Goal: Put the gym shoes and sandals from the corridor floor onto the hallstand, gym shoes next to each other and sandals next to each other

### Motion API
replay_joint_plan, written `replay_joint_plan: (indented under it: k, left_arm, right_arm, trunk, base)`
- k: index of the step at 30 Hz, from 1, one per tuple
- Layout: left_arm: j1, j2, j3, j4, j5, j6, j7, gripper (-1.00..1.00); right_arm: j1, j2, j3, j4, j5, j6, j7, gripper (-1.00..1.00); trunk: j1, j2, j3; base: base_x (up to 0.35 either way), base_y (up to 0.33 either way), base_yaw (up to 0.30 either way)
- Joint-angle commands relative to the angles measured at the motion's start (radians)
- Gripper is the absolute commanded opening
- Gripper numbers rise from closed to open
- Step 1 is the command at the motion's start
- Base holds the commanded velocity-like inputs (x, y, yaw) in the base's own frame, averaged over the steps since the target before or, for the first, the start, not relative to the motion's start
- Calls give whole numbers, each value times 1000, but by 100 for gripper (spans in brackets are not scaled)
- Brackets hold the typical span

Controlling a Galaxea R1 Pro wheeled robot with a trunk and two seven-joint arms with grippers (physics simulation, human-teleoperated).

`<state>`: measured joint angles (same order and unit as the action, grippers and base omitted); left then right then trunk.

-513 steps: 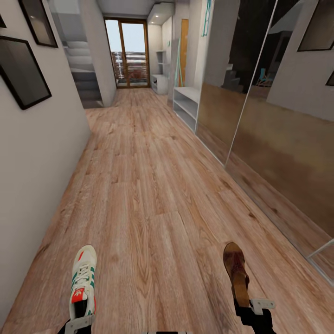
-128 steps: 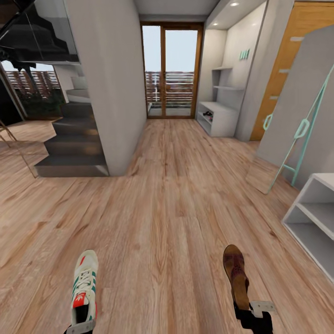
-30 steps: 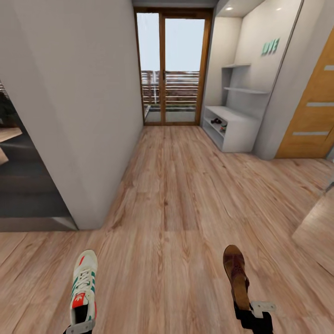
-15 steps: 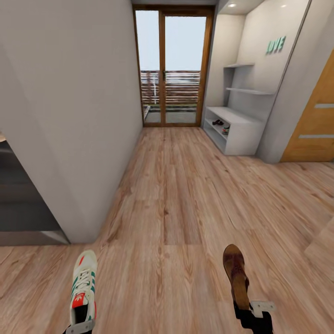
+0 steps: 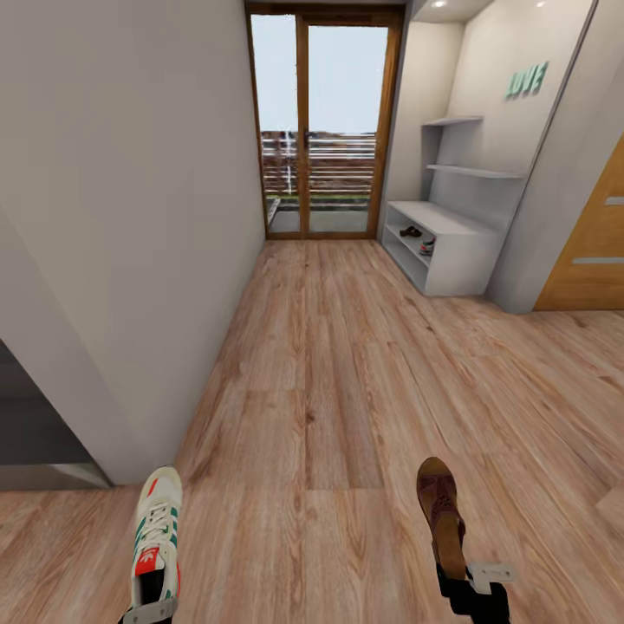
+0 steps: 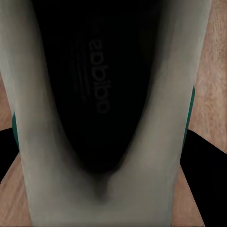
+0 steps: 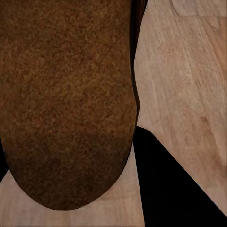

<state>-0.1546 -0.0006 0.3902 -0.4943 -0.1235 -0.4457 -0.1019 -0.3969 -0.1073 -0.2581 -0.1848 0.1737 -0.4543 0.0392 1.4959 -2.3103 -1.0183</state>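
In the head view my left gripper (image 5: 147, 609) is shut on the heel of a white gym shoe (image 5: 157, 525) with green stripes, held toe-forward above the corridor floor (image 5: 321, 373). My right gripper (image 5: 461, 575) is shut on the heel of a dark brown sandal (image 5: 441, 505), also toe-forward. The left wrist view looks into the gym shoe's dark insole (image 6: 101, 85). The sandal's brown footbed (image 7: 66, 94) is close up in the right wrist view. The white hallstand (image 5: 458, 251) stands ahead on the right. A dark sandal (image 5: 411, 231) and another shoe (image 5: 426, 248) lie on its open shelf.
A grey wall (image 5: 130, 217) runs along the left, with a dark step (image 5: 30, 429) at its near corner. A glass door (image 5: 321, 121) closes the far end. A wooden door (image 5: 598, 251) is right of the hallstand. Wood floor stretches between me and the hallstand.
The camera has rolled forward along the corridor, so the hallstand and glass door look nearer and the left wall's corner has slid back. Both grippers hold their shoes as before.
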Motion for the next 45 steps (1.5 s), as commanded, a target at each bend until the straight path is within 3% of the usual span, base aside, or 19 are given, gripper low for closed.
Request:
replay_joint_plan:
  k: [1, 45]
  left_arm:
    - [-1, -1, 9, 0, -10, -4, -6, -100]
    - [-1, -1, 9, 0, -8, -3, -6, -100]
  right_arm:
    - [-1, 1, -9, 1, 4, -3, 5, -100]
    - [-1, 0, -9, 1, 4, -4, 5, -100]
  trunk:
    - [0, 0, -1]
    - [0, 0, -1]
  base:
    - [339, 0, 0]
    - [339, 0, 0]
